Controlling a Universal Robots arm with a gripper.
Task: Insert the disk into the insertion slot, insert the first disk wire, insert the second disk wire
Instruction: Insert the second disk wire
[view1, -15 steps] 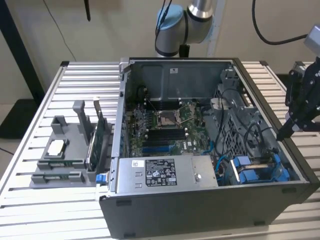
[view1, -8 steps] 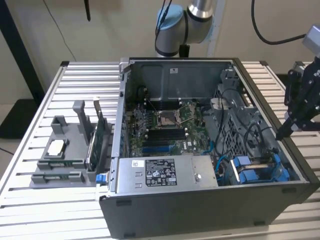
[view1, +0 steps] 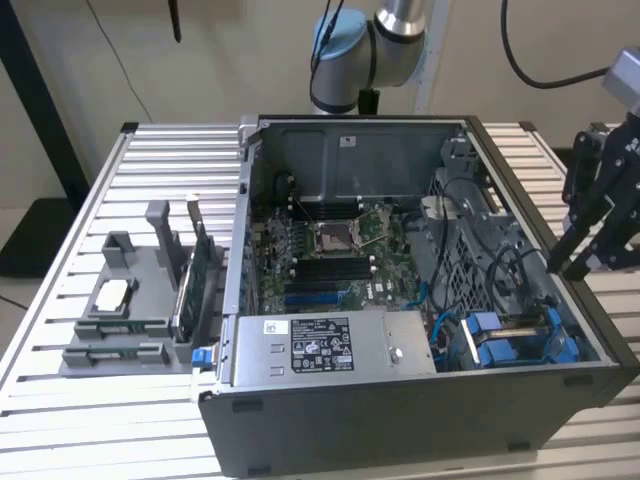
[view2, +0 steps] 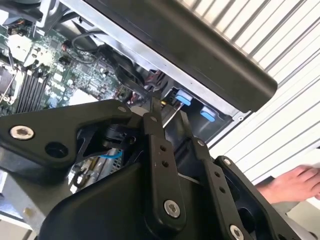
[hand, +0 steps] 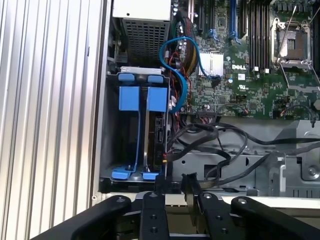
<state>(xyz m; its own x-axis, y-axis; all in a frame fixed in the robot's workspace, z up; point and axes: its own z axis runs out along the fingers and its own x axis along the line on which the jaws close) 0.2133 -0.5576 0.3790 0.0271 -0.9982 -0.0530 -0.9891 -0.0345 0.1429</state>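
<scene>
Slatted table (view1: 60, 420) bearing an open computer case (view1: 400, 420), gripper (hand: 174, 184) poised by the rim.
Just past the gripper, grey slot (hand: 131, 142) with blue rails; disk (hand: 156, 131) standing on edge inside, close ahead of the tips. Jaws narrowly apart, gripping nothing. Blue wire (hand: 177, 38) looping farther beyond, over the circuit board (hand: 240, 85).

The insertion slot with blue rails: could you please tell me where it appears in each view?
Exterior view: the insertion slot is in the near corner of the case, at the exterior view's right.
Second wrist view: the insertion slot lies under the case's dark rim.
First wrist view: the insertion slot runs along the case's side wall.
Shared landmark: the motherboard.
</scene>
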